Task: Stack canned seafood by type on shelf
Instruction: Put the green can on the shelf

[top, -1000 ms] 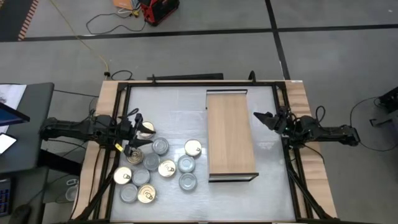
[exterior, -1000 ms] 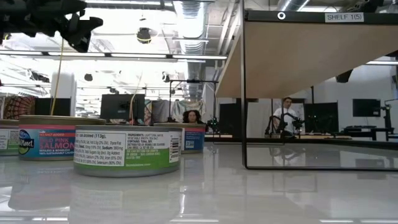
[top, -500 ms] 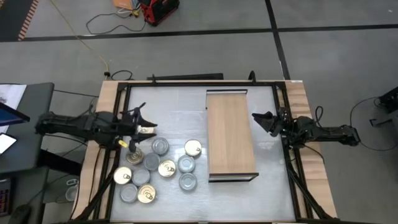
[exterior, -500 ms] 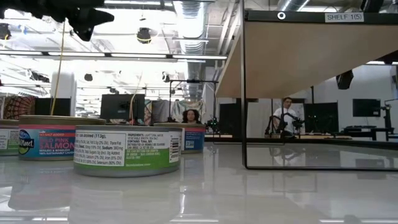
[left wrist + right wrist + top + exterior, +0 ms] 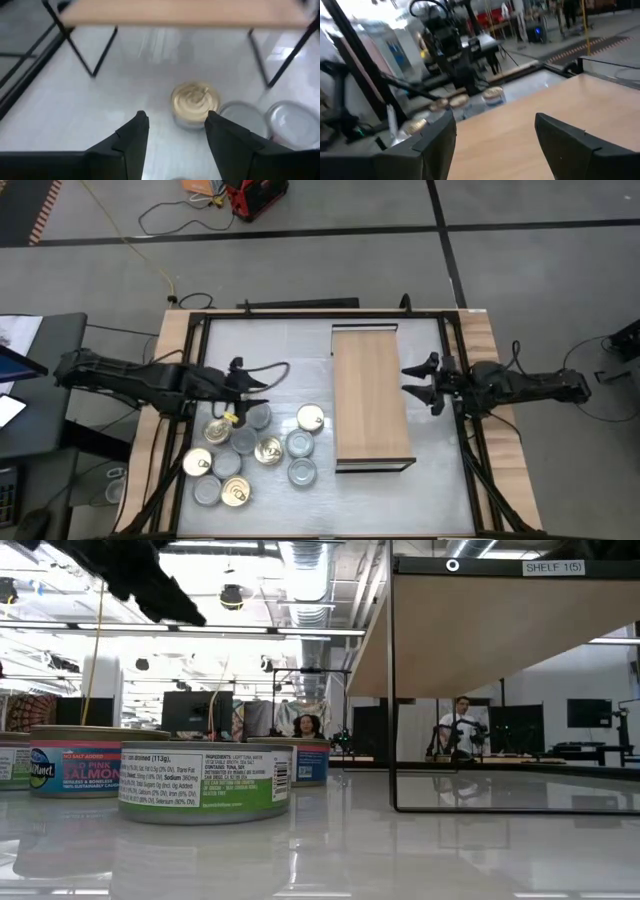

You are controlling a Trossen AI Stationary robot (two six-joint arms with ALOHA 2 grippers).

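Several round tins of canned seafood (image 5: 268, 450), with gold or silver lids, stand in a cluster on the white tabletop left of the shelf. The shelf (image 5: 372, 395) is a light-wood board on a thin dark frame. My left gripper (image 5: 262, 378) hovers open above the far edge of the cluster and slants down toward the shelf. In the left wrist view a gold-lidded tin (image 5: 195, 102) sits beyond the open fingers of this gripper (image 5: 177, 122). My right gripper (image 5: 408, 380) is open at the shelf's right edge, level, above the board (image 5: 530, 125).
Dark frame bars (image 5: 300, 313) run round the tabletop. In the low view a green-labelled tin (image 5: 205, 780) and a pink-labelled tin (image 5: 80, 765) stand nearest, with the shelf's underside (image 5: 510, 630) at the right. Bare tabletop (image 5: 290, 355) lies between the cluster and the far edge.
My left gripper has sunk a little and swung toward the table's right, toward the shelf, tipping from pointing down to a shallow slant. My right gripper has rolled, so that its two fingers now show side by side, and has edged toward the shelf. No tin has moved.
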